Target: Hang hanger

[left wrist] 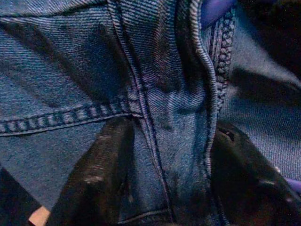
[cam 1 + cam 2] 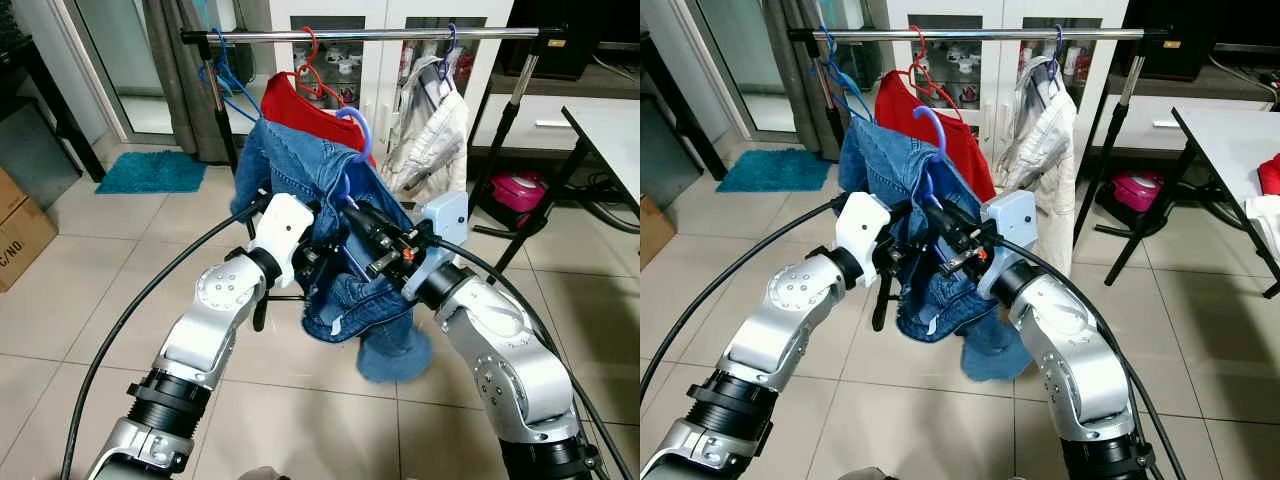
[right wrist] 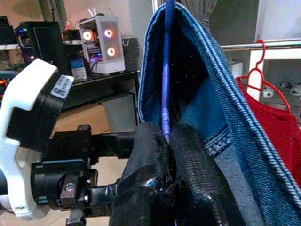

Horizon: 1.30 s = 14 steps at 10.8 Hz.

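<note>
Tiled floor [image 2: 90,300] of pale beige squares underlies the scene, with a teal mat [image 2: 152,171] by the glass door at the far left and a white tabletop [image 2: 610,130] at the right edge. We see a chrome clothes rail [image 2: 400,34] spanning the room on black legs; on it hang empty blue hangers [image 2: 225,85], a red garment [image 2: 300,110] on a red hanger, and a white jacket [image 2: 432,135].

In front of the rail, well below it, we hold the purple hanger [image 2: 352,135] draped with a denim jacket [image 2: 310,180]; its hook is free of the rail. The right gripper [image 3: 167,141] has its jaws pressed together on the hanger's thin purple wire, just beneath the folded denim. The left gripper [image 1: 164,179] meets the denim jacket from the other side: its fingers [image 1: 99,174] stand apart with a seam and a bunch of denim between them, both pads touching the cloth. We cannot tell whether they press it firmly. Both silver arms converge at the garment, the jacket's body and sleeve hanging down between them.
</note>
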### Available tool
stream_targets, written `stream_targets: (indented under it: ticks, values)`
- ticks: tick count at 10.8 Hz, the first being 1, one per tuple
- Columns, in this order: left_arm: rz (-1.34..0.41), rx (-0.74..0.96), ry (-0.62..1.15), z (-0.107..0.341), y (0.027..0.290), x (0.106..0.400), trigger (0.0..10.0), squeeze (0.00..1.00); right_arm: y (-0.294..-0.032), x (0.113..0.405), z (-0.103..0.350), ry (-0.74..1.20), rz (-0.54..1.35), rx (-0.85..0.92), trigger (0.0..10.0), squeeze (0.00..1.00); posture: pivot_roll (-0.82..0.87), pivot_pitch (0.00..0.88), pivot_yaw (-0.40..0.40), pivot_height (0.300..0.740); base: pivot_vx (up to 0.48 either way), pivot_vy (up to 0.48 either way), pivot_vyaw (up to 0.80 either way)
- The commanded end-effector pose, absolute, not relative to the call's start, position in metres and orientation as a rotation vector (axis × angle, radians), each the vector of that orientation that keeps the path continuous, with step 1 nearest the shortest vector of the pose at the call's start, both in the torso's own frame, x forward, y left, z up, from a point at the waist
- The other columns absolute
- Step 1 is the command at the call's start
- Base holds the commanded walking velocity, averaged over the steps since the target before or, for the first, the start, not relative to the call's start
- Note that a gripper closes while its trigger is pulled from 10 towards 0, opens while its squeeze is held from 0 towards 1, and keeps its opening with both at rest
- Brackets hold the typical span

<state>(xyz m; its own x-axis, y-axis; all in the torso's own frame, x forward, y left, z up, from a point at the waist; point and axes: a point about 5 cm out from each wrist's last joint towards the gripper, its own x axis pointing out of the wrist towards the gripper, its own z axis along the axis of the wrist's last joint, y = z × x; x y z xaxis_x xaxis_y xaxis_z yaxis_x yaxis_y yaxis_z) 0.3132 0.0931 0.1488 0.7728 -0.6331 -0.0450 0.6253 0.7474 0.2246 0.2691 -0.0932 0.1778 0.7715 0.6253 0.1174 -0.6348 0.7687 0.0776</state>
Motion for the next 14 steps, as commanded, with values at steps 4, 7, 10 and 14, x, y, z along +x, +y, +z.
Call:
stream_targets:
  ticks: [4, 7, 10, 14]
  values:
    - [-0.594, 0.193, -0.058, 0.152, 0.105, 0.316, 0.0, 0.00, -0.094, 0.271, 0.189, -0.143, 0.675, 0.108, 0.0, 0.00, -0.04, 0.000, 0.073, 0.740, 0.000, 0.000, 0.00]
    - [-0.550, 0.165, -0.103, 0.162, 0.115, 0.316, 0.0, 0.00, -0.098, 0.274, 0.185, -0.125, 0.636, 0.070, 0.0, 0.00, -0.04, 0.000, 0.075, 0.740, 0.000, 0.000, 0.00]
    - [-0.486, 0.176, -0.127, 0.168, 0.135, 0.315, 0.0, 0.00, -0.102, 0.276, 0.181, -0.094, 0.616, 0.078, 0.0, 0.00, -0.03, 0.000, 0.073, 0.740, 0.000, 0.000, 0.00]
    - [-0.415, 0.232, -0.226, 0.208, 0.160, 0.318, 0.0, 0.00, -0.099, 0.275, 0.180, -0.090, 0.629, 0.051, 0.0, 0.00, -0.04, 0.000, 0.075, 0.740, 0.000, 0.000, 0.00]
